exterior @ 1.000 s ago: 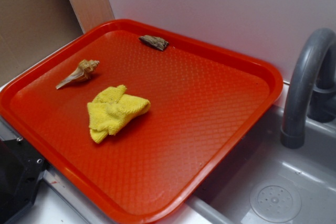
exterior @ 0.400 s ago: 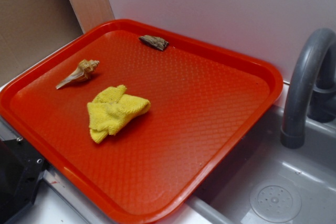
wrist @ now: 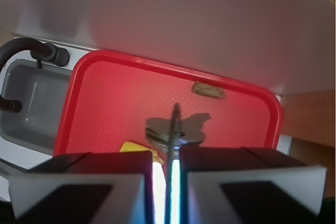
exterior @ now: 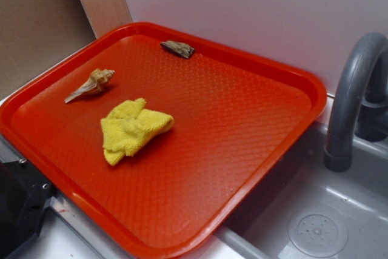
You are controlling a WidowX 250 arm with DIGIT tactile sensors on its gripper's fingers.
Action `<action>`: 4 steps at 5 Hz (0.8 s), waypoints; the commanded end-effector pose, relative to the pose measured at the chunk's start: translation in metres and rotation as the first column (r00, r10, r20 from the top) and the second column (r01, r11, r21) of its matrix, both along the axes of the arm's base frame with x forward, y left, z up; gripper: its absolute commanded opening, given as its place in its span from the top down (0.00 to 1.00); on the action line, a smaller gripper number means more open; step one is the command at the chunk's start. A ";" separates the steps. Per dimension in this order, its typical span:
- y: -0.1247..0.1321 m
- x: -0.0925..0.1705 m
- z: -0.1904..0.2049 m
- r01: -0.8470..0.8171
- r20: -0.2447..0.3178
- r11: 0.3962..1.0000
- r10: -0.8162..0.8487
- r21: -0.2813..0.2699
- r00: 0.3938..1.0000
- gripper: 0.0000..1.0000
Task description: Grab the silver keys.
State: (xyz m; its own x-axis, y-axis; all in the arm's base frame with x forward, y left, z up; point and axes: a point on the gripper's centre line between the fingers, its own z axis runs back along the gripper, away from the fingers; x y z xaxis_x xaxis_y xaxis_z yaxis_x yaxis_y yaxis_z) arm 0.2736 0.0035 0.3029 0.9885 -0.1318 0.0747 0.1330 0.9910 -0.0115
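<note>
Fingers pinching silver keys above red tray, exterior view unchanged

Exterior view is showing even, soft lighting and sharp focus. Wrist view is glowing washed-out pink; the hand is blurring in foreground, casting shadow on the tray.

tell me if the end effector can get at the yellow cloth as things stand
Probably not: the end effector is shut on the silver keys, though the cloth lies uncovered on the tray.
</note>
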 end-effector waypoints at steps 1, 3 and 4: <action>-0.002 -0.025 0.014 0.005 0.070 1.000 -0.006 0.020 0.997 1.00; -0.002 -0.037 0.003 -0.025 0.049 0.999 0.023 0.040 0.999 1.00; -0.003 -0.043 0.004 -0.025 0.041 0.999 0.024 0.038 0.999 1.00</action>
